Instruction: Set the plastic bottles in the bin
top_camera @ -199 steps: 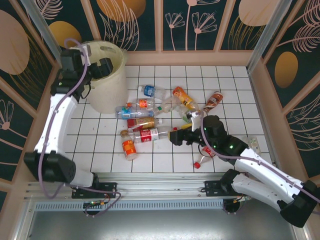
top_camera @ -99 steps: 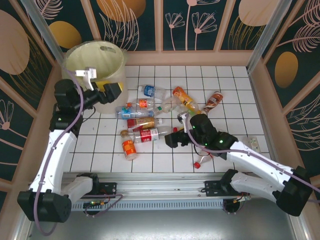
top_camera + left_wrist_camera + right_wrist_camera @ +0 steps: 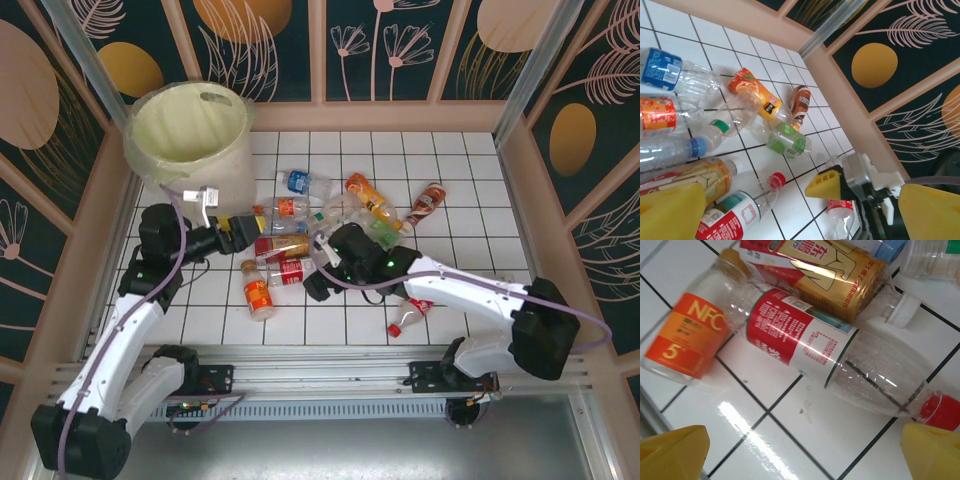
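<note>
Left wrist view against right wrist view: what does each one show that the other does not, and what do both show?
Left wrist, not right wrist: a blue-label bottle, a green-label bottle and the patterned wall. Right wrist, not left wrist: a bottle marked NFC. Both: the red-capped bottle and the gold-label bottle beside it.

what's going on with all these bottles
The plastic bottles are being cleared from a table into the bin. Both grippers are open and empty. The right gripper hovers over a red-labelled bottle with a red cap; the left gripper sits by the pile, near the bin. Many bottles lie outside it.
</note>
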Motion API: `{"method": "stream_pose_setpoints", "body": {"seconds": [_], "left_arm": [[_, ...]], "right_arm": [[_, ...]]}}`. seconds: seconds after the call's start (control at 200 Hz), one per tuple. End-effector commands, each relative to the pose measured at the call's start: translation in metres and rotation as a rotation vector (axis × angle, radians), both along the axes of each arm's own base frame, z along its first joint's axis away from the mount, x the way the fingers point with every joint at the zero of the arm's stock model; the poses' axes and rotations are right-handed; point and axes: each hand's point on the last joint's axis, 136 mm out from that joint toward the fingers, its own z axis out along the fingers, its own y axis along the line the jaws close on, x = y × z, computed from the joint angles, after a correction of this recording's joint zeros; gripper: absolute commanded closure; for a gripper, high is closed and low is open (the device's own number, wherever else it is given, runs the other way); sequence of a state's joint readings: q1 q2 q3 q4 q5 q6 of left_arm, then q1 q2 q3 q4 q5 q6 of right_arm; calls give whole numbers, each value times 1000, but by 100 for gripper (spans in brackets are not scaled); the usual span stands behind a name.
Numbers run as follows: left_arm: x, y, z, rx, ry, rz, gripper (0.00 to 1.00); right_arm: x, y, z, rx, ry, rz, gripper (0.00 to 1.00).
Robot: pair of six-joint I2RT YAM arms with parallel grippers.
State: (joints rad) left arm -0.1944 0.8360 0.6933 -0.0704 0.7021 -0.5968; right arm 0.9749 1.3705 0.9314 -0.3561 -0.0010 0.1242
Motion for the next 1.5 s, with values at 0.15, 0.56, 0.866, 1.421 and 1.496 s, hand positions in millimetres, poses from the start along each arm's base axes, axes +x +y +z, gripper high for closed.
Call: {"method": "stream_pose_setpoints", "body": {"seconds": [0.15, 0.56, 0.866, 1.421, 1.496], "left_arm": [[-21, 10, -24, 17, 18, 48, 1], [-29, 14, -22, 18, -20, 59, 1], [-27, 15, -26, 25, -6, 72, 1], [-26, 16, -29, 26, 4, 75, 2], [-27, 15, -29, 26, 4, 74, 1]], "right_arm": [[24, 2, -16, -188, -79, 49, 1], [47, 8, -62, -371, -37, 119, 1], [38, 5, -78, -436, 5, 159, 2], [-11, 14, -75, -319, 99, 156, 9], [-10, 17, -78, -312, 100, 156, 10]]}}
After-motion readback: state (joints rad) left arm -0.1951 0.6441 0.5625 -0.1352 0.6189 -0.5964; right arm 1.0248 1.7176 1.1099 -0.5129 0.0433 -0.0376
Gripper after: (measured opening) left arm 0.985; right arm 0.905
